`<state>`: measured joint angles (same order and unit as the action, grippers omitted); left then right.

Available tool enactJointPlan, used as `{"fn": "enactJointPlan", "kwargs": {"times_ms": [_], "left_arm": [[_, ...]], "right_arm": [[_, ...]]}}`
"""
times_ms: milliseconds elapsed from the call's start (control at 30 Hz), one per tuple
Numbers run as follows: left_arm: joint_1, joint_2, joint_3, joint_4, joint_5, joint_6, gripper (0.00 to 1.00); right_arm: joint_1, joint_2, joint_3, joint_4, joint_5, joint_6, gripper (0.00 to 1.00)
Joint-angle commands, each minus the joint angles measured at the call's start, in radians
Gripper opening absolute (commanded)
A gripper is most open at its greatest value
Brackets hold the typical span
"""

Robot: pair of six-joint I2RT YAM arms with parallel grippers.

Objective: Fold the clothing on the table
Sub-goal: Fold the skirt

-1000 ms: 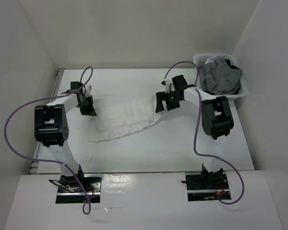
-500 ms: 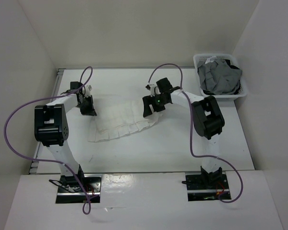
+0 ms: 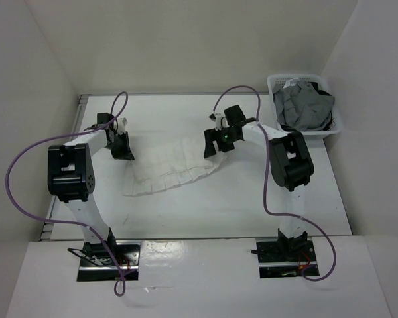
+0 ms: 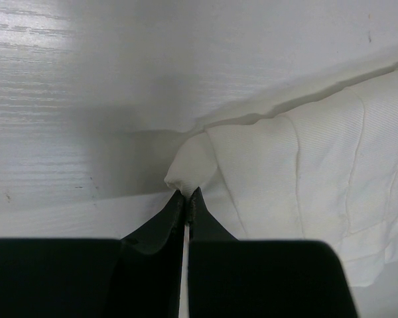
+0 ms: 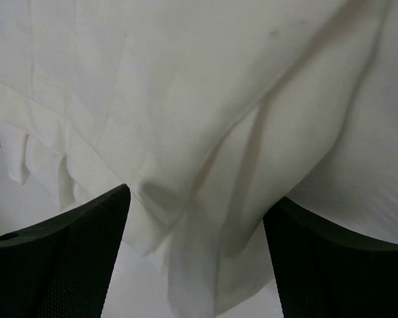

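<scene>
Table (image 3: pixel 252 205): white top, fills most of the overhead view, both arm bases at its near edge.

Skirt (image 3: pixel 176 165): white, pleated, lies flat on the table left of centre, between the two grippers. It runs diagonally, with the pleated hem along the whole near edge, from the near left to the right end. Some fold ridges near the right end.

Basket (image 3: pixel 273 83): white plastic, far right corner of the table, well apart from the skirt. Grey garment (image 3: pixel 302 106) is bunched inside it, heaped above the rim.

Left gripper (image 3: pixel 123 154): at the skirt's far-left corner. In the wrist view, the left gripper (image 4: pixel 186 195) has its jaws pressed together, with a small tuft of the skirt (image 4: pixel 305 172) pinched at the tips and the corner lifted slightly off the table.

Right gripper (image 3: pixel 212 147): over the skirt's right end. In the wrist view, the right gripper (image 5: pixel 196 212) has its jaws spread wide, with skirt fabric (image 5: pixel 205 99) lying between and beneath them, nothing clamped.
</scene>
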<state>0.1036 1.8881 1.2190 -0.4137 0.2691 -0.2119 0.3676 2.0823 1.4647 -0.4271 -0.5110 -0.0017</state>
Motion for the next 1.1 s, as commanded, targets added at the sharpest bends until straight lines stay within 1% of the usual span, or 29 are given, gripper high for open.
{"fn": "enactJointPlan", "kwargs": {"times_ms": [0,33,233,367,633,967,1067], "left_arm": [[0.001,0.02,-0.007,0.004,0.033,0.008,0.0],[0.001,0.02,-0.007,0.004,0.033,0.008,0.0],[0.001,0.02,-0.007,0.004,0.033,0.017,0.0],[0.001,0.02,-0.007,0.004,0.042,0.017,0.0],[0.001,0.02,-0.007,-0.005,0.042,0.017,0.0],[0.001,0.02,-0.007,-0.005,0.042,0.017,0.0],[0.001,0.02,-0.007,-0.005,0.051,0.026,0.0]], "right_arm": [[-0.042,-0.053,-0.018,-0.015,0.025,-0.029,0.84],[-0.053,-0.053,-0.018,-0.015,0.025,-0.029,0.84],[-0.053,-0.053,-0.04,-0.015,0.012,-0.04,0.75],[-0.053,-0.03,-0.04,-0.015,-0.018,-0.04,0.73],[-0.053,-0.03,-0.04,-0.024,-0.027,-0.049,0.69],[-0.002,-0.021,-0.021,-0.033,-0.046,-0.049,0.69],[0.008,-0.021,-0.021,-0.033,-0.035,-0.058,0.64]]}}
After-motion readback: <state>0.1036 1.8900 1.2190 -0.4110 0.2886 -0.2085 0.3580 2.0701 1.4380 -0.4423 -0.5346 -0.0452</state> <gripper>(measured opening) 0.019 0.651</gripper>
